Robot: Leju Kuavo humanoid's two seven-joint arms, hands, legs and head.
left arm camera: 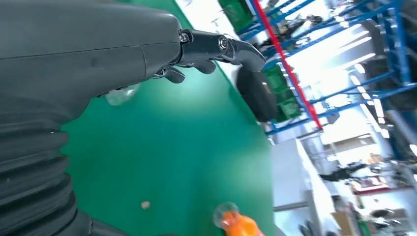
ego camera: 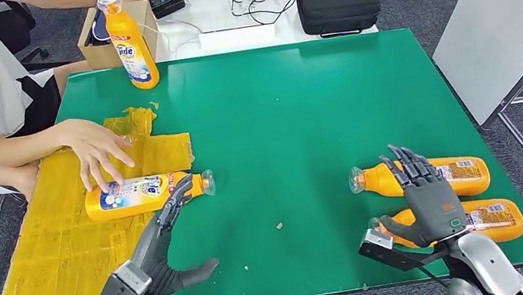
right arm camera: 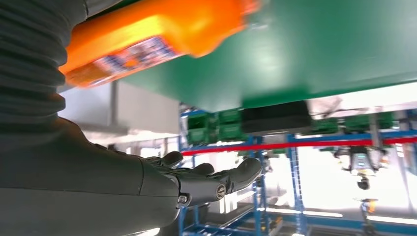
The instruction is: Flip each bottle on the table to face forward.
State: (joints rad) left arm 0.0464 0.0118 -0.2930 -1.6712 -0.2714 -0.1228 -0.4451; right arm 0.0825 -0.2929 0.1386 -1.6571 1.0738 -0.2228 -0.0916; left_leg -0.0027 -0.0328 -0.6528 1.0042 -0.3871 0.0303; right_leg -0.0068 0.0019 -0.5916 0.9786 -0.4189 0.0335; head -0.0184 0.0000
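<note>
Three orange bottles lie on the green table (ego camera: pixel 299 103) and one (ego camera: pixel 131 42) stands upright at the far left edge. A person's hand (ego camera: pixel 96 150) rests on the left lying bottle (ego camera: pixel 142 194), whose clear cap (left arm camera: pixel 120 93) points right. My left hand (ego camera: pixel 168 247) is open, its fingertips (ego camera: pixel 180 191) reaching over that bottle's neck; I cannot tell if they touch. On the right lie two bottles, the farther (ego camera: pixel 465 172) and the nearer (ego camera: pixel 488 219), caps to the left. My open right hand (ego camera: pixel 426 197) is raised just over them, holding nothing. The right wrist view shows a bottle (right arm camera: pixel 147 34) beside the hand (right arm camera: pixel 196 182).
A yellow taped sheet (ego camera: pixel 54 249) covers the table's left part. Behind the table are a cardboard box (ego camera: pixel 97 53), a black case (ego camera: pixel 337 4) and cables on a white desk. Another white table (ego camera: pixel 505 17) stands to the right. A person sits at the far left.
</note>
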